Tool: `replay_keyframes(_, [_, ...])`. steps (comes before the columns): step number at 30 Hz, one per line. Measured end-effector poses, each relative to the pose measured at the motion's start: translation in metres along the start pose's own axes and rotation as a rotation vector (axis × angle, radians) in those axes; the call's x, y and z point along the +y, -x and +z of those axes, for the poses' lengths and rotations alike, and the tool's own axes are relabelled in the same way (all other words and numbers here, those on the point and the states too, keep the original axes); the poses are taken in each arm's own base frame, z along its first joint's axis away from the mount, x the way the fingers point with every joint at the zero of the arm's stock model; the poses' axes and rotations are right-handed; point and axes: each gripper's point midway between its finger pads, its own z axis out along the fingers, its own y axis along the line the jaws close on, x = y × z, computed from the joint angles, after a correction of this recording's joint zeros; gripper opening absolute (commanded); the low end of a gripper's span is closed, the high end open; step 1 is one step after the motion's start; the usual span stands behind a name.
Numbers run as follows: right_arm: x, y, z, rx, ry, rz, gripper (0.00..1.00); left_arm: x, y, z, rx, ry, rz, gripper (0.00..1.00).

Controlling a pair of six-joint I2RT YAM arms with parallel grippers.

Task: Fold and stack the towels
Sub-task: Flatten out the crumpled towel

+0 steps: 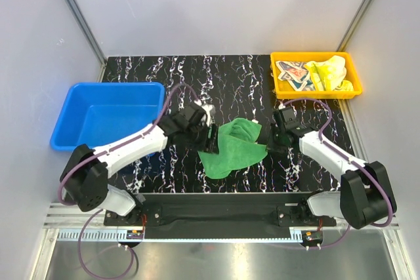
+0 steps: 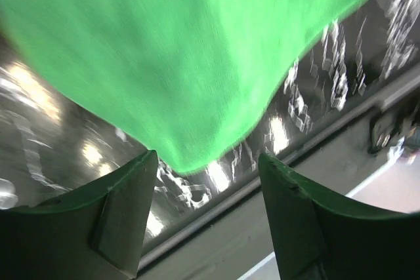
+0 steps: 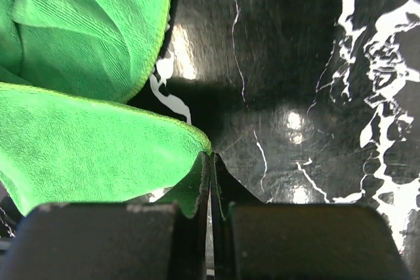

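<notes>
A plain green towel (image 1: 233, 150) lies crumpled on the black marbled table (image 1: 151, 70), between my two grippers. My right gripper (image 3: 210, 157) is shut on the green towel (image 3: 85, 142), pinching its right corner at the fingertips; in the top view this gripper (image 1: 265, 138) sits at the cloth's right edge. My left gripper (image 1: 211, 139) is at the towel's left edge, open. In the left wrist view its black fingers (image 2: 125, 208) stand apart with nothing between them, and the green towel (image 2: 184, 57) hangs just past the tips. A pale yellow towel (image 1: 330, 73) and a printed cream towel (image 1: 293, 73) lie bunched in the yellow bin (image 1: 315, 93).
A blue bin (image 1: 65, 137) stands at the left of the table, beside my left arm. The yellow bin is at the back right corner. Grey walls close in the table on the left, back and right.
</notes>
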Motion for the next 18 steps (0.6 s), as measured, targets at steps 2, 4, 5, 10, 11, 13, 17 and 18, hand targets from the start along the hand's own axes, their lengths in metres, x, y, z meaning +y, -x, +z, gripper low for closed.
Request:
replay_keyframes(2, [0.000,0.003,0.000,-0.017,-0.002,-0.004,0.00,0.006,0.027,-0.010,-0.061,0.011,-0.006,0.67])
replay_keyframes(4, [-0.002,0.005,-0.001,-0.025,-0.010,-0.005,0.00,0.013,0.056,-0.020,-0.130,0.020,-0.008,0.67])
replay_keyframes(5, [-0.002,0.005,-0.001,-0.027,-0.012,-0.005,0.00,0.019,0.068,-0.024,-0.163,0.030,-0.010,0.66])
replay_keyframes(10, [0.000,0.007,-0.001,-0.032,-0.004,-0.005,0.00,0.048,0.079,-0.008,-0.148,0.100,-0.015,0.66])
replay_keyframes(11, [0.000,0.007,-0.001,-0.034,-0.002,-0.005,0.00,0.053,0.077,-0.001,-0.130,0.111,-0.023,0.66])
replay_keyframes(13, [0.002,0.009,0.000,-0.042,0.008,-0.005,0.00,0.067,0.072,0.016,-0.086,0.127,-0.043,0.66])
replay_keyframes(17, [0.006,0.010,0.000,-0.043,0.025,-0.007,0.00,0.092,0.070,0.033,-0.040,0.158,-0.073,0.65])
replay_keyframes(18, [0.007,0.010,0.000,-0.039,0.031,-0.007,0.00,0.098,0.072,0.035,-0.037,0.162,-0.078,0.66])
